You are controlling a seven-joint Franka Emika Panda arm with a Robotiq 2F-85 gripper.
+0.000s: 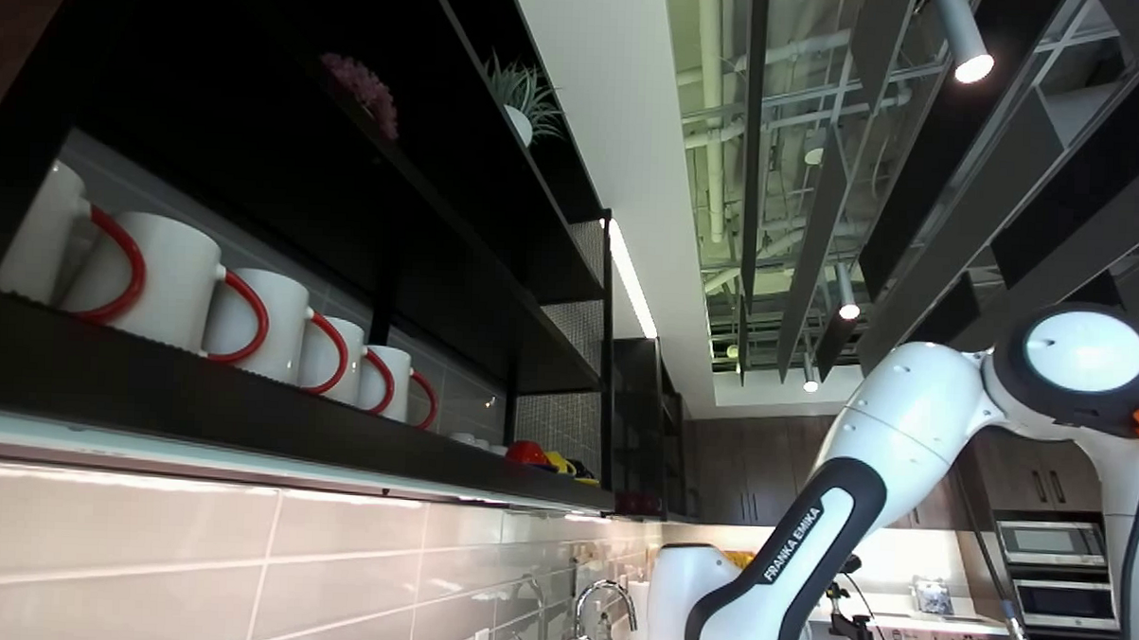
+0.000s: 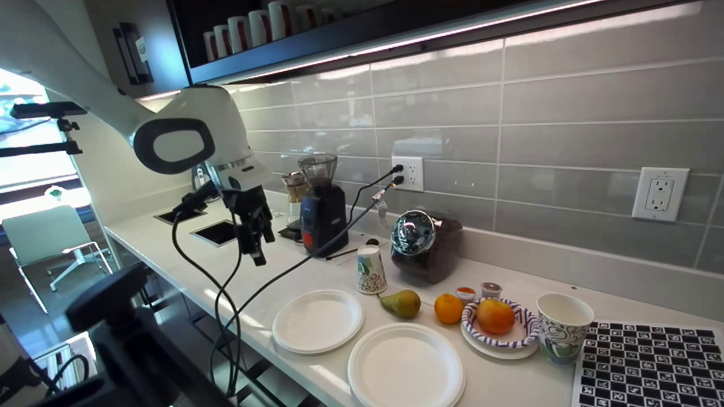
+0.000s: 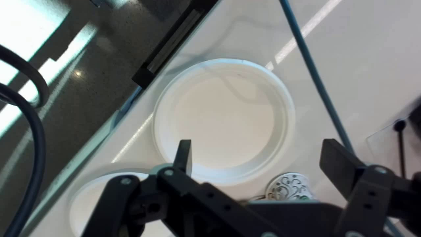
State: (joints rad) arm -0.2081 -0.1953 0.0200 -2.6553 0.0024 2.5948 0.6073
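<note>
My gripper (image 2: pixel 263 247) hangs above the counter, also seen in the wrist view (image 3: pixel 256 146). Its fingers are spread wide with nothing between them. Below lies a white plate (image 2: pixel 318 322), large in the wrist view (image 3: pixel 223 115). Another white plate (image 2: pixel 405 367) is partly hidden by the left finger in the wrist view (image 3: pixel 88 200). An upside-down patterned cup (image 2: pixel 371 274) stands near the plates; its side shows between the fingers (image 3: pixel 289 187). A green pear (image 2: pixel 403 304) and an orange (image 2: pixel 448 308) lie beside it. A red-orange fruit (image 2: pixel 495 316) sits in a patterned bowl (image 2: pixel 530 323).
A cable (image 2: pixel 305 260) slants over the counter, crossing the wrist view (image 3: pixel 315 72). A coffee grinder (image 2: pixel 323 215) and a dark jar with a chrome lid (image 2: pixel 427 243) stand by the wall. An upright cup (image 2: pixel 563 330) and a checkered board (image 2: pixel 650 362) are at right. Mugs (image 1: pixel 164 273) line a shelf.
</note>
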